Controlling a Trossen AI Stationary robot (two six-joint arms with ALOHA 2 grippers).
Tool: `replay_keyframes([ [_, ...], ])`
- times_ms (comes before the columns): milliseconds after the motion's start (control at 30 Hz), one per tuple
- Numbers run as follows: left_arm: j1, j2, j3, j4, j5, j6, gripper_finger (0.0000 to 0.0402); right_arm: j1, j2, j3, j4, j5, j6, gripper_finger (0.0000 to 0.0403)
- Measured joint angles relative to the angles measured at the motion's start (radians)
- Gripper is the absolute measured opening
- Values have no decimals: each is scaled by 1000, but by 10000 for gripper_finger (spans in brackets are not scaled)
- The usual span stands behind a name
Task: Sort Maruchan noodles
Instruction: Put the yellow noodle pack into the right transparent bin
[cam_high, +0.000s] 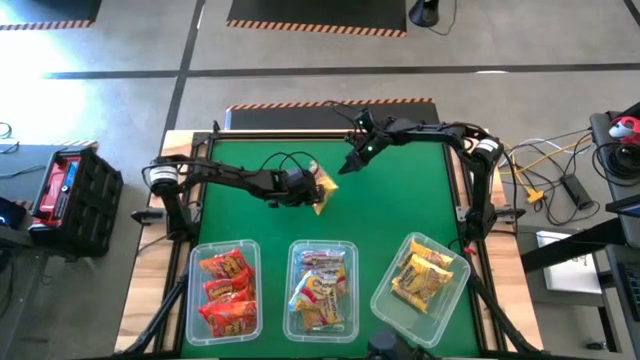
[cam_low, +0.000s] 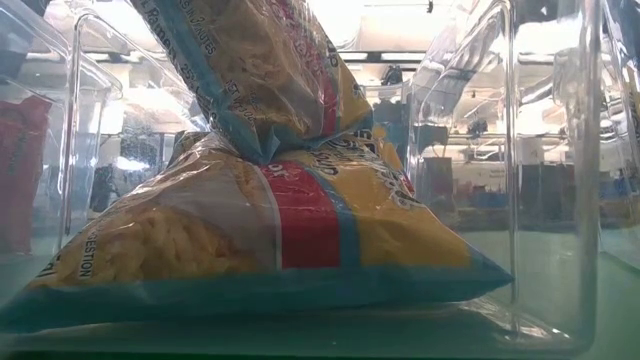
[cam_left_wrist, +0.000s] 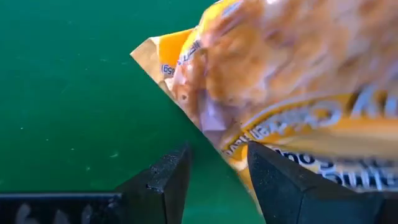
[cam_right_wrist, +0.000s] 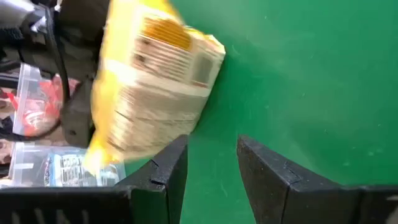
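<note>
Judging by its crinkled film wrapper, the yellow noodle packet (cam_high: 322, 189) is taken to be light, soft at the edges and somewhat slippery, with a brittle noodle block inside that could be cracked by a hard squeeze. It is found near the middle of the green desk (cam_high: 420, 190), well apart from the three clear tubs along the near edge. A hold is best taken on the flat sealed seam or a corner of the wrapper, where only film is pinched.

In the left wrist view the left gripper (cam_left_wrist: 214, 180) is seen with its jaws parted by a narrow gap; the packet's lower edge lies against the inner face of one finger, but whether film is actually pinched cannot be told. The right gripper (cam_right_wrist: 211, 165) is held just beyond the packet, its jaws released with only green desk between them.

The packet's long axis appears, from above, to run roughly from the far side of the desk toward the near side, slightly slanted, with one pointed corner directed away from the left arm. It looks tilted rather than flat, though how far cannot be told.

Red packets are seen in the left tub (cam_high: 190, 300), mixed blue-edged ones in the middle tub (cam_high: 293, 300), and yellow ones in the right tub (cam_high: 462, 280), which is judged the likely destination
</note>
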Motion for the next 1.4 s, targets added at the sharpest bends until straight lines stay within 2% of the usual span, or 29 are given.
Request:
replay_keyframes([
  [233,0,0,0,-4,-3,0,146,-1,0,46,-36,-2,5,100],
  [333,0,0,0,-4,-7,0,146,-1,0,53,-41,-3,7,99],
  [667,-4,-7,-5,33,-15,9,146,-5,0,53,-43,-7,8,173],
  [800,-16,-22,18,84,-26,46,146,-21,0,53,-71,58,-17,198],
  [1133,-35,-85,78,106,-56,157,146,-37,0,50,-172,88,-114,206],
  [1267,-20,-40,79,105,-57,153,146,-36,1,50,-162,162,-117,206],
  [1400,-16,3,80,122,-56,140,146,-35,1,50,-160,309,-117,206],
])
